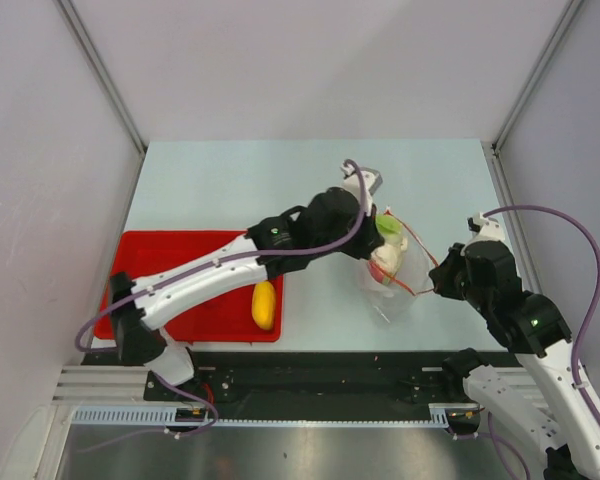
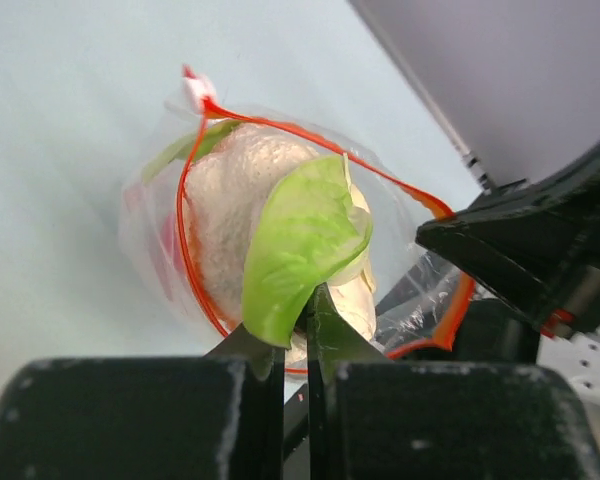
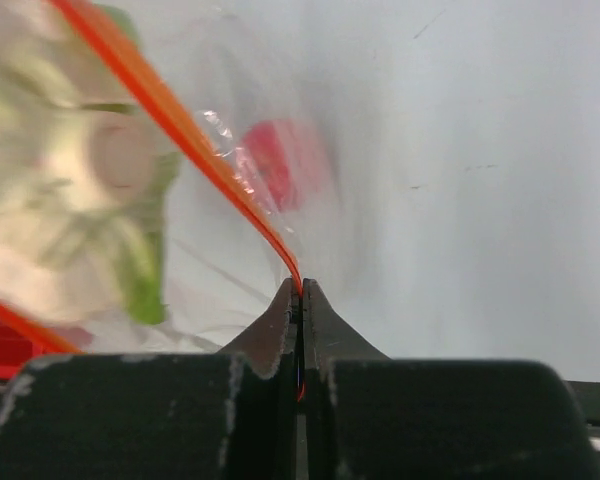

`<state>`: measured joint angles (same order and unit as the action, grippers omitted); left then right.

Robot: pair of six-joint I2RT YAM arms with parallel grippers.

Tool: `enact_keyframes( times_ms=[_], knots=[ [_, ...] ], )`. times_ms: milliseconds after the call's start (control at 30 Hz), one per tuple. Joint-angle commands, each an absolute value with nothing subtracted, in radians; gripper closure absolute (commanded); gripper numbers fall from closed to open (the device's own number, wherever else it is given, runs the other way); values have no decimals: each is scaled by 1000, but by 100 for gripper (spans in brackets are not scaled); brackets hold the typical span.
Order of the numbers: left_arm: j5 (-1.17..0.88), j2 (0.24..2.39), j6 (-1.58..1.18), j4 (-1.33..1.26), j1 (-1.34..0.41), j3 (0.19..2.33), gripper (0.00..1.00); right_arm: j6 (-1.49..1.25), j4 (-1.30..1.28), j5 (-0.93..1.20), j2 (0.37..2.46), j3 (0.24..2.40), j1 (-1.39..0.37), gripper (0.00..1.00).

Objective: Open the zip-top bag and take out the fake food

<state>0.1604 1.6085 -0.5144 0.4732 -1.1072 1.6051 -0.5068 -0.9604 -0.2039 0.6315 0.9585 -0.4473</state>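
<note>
The clear zip-top bag (image 1: pixel 401 296) is held up over the pale table with its red zip strip (image 2: pixel 280 125) spread into an open ring. My left gripper (image 2: pixel 295 322) is at the bag's mouth, shut on a green leafy piece of fake food (image 2: pixel 305 235) that is attached to a whitish-beige lumpy piece (image 2: pixel 225 195). In the top view that gripper (image 1: pixel 383 233) sits over the bag's far end. My right gripper (image 3: pixel 301 292) is shut on the zip strip at the bag's right side (image 1: pixel 438 287). A red ball (image 3: pixel 280 160) shows blurred inside the bag. A yellow oval (image 1: pixel 265 305) rests inside the red tray.
The flat red tray (image 1: pixel 180 270) lies at the near left, under my left arm. Grey walls stand on three sides. A metal rail (image 1: pixel 280 415) runs along the near edge by the arm bases.
</note>
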Motion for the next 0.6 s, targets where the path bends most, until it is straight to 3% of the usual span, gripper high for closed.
enact_keyframes(
  times_ms=[0,267,567],
  knots=[
    [45,1428,-520,305,-1020,1568,100,-463,-976,-282,624,992,-440,100],
    [-225,1224,-567,97,-916,1419,100,-472,-934,-226,678,991,-437,100],
    [-288,1426,-788,-28,-955,1425,100,-466,-861,-129,663,1011,-442,100]
  ],
)
